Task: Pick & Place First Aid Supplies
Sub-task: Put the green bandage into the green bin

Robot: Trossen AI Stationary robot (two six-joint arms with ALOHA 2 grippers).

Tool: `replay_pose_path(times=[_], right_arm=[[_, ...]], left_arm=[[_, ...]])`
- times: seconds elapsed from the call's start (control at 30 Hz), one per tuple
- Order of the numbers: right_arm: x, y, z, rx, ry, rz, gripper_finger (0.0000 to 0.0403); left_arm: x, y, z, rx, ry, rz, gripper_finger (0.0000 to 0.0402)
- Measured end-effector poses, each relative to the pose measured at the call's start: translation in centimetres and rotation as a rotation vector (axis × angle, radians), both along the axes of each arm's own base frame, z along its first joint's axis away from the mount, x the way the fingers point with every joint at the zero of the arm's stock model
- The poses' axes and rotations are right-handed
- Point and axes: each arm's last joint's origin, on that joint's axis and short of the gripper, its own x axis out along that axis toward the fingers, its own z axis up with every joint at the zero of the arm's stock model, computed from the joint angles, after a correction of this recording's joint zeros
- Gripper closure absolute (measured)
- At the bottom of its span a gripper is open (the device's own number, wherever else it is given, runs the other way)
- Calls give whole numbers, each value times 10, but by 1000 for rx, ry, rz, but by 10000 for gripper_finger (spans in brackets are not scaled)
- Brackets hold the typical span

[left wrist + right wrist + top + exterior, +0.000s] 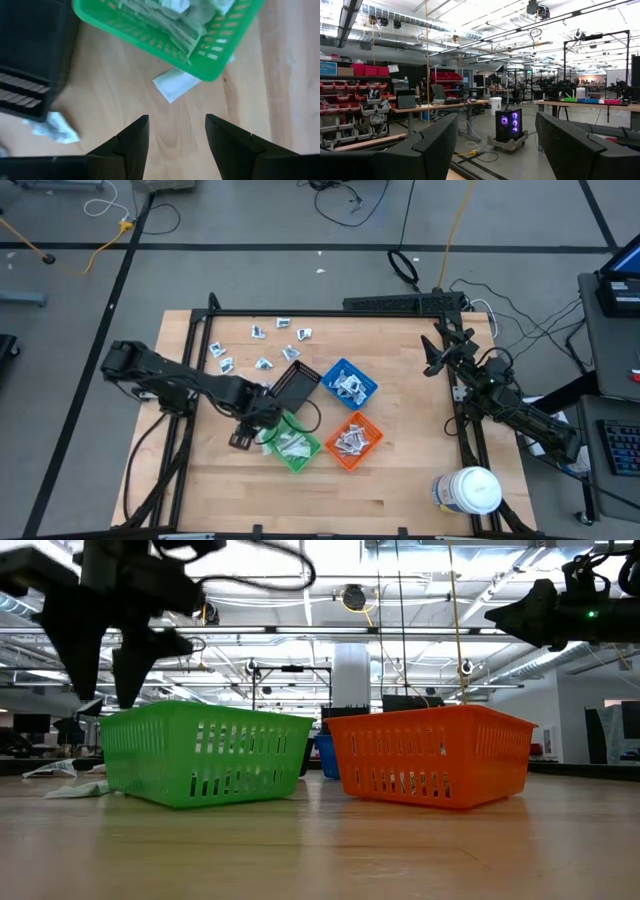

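The left pincer (175,142) hangs spread and empty over bare wood beside the green slotted plastic bin (293,441), its two dark fingers (131,142) parted with nothing between them. Just ahead lies a flat white packet (175,84), partly tucked under the green bin's corner; its long axis runs diagonally across the wood grain, one short end pointing out from under the bin towards the pincer. A crumpled silvery packet (55,127) sits against the black square bin (297,384).

The sorting looks well advanced but unfinished: the green bin, the blue square bin (349,383) and the orange square bin (353,439) each hold a heap of supplies, while several loose white packets (258,333) remain scattered on the wooden table (400,480) towards its far edge.

The right pincer (437,350) waits spread wide at the table's right edge, holding nothing.
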Motion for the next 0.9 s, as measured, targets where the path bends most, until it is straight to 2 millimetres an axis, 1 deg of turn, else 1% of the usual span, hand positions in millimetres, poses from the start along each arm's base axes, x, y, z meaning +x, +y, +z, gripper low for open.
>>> replay_pose_path(times=[0.2, 0.4, 0.6, 0.9], right_arm=[[0, 0, 0, 0, 0, 0, 140], [0, 0, 0, 0, 0, 0, 140], [0, 0, 0, 0, 0, 0, 140], [0, 0, 0, 0, 1, 0, 140]], left_arm=[[-3, -6, -24, -29, -29, 103, 206], [-5, -14, -39, -59, -71, 190, 206], [-8, -18, -53, -56, -125, 179, 206], [-18, -16, -73, 44, -167, 179, 206]])
